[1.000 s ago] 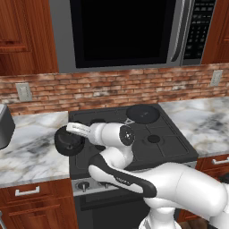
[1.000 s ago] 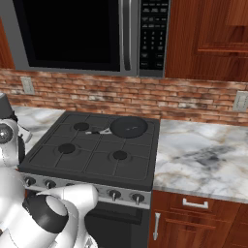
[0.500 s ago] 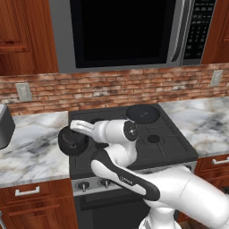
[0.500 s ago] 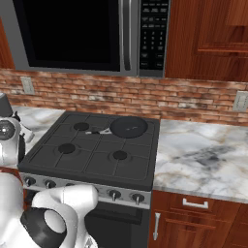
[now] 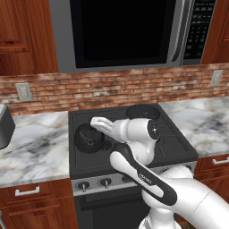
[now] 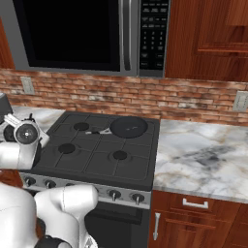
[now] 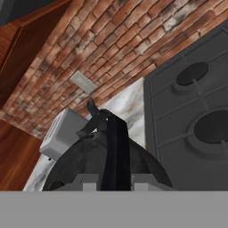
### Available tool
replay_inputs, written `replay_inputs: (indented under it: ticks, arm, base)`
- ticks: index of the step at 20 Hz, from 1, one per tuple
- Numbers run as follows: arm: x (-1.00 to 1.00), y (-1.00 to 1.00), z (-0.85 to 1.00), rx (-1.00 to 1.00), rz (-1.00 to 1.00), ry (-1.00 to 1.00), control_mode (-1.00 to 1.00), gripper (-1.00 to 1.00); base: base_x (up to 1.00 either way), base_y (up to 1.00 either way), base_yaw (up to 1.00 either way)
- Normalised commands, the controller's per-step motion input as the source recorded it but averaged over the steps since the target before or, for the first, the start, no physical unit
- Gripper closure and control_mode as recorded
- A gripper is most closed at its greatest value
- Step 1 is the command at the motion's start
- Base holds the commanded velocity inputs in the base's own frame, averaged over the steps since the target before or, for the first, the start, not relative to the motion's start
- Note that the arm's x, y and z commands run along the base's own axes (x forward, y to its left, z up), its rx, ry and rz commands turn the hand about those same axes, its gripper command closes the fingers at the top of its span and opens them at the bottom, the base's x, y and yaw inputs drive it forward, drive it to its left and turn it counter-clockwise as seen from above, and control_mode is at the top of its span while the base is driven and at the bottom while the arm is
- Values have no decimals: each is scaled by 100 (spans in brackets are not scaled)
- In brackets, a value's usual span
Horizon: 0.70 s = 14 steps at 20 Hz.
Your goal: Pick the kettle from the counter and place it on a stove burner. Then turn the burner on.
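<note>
**Kettle held over the cooktop's front-left corner**

Marble counter flanks a dark stove under a brick wall. At the cooktop's front-left corner, the gripper is pinched on the arched handle of the black kettle, left of the stove burner. A flat pan sits at the back-right corner.

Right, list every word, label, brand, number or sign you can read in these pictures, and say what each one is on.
Robot arm: a short pale marking runs along the black band of the forearm link, just readable as "FRANKA".
Microwave keypad: rows of small pale marks on the dark control panel, too small to read.
Stove knobs: no legible markings.
Kettle: no text.
Nothing else can be quoted.
</note>
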Motion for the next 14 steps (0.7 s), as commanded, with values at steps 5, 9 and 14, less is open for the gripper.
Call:
replay_inputs:
  ticks: [5, 9, 14]
  arm:
    - [0, -51, -8, 0, -3, 0, -100, 100]
    - [6, -39, -1, 0, -3, 1, -100, 100]
    - [22, -23, 0, 0, 0, 5, -100, 100]
  base:
    - [0, 0, 0]
    - [0, 0, 0]
    - [0, 0, 0]
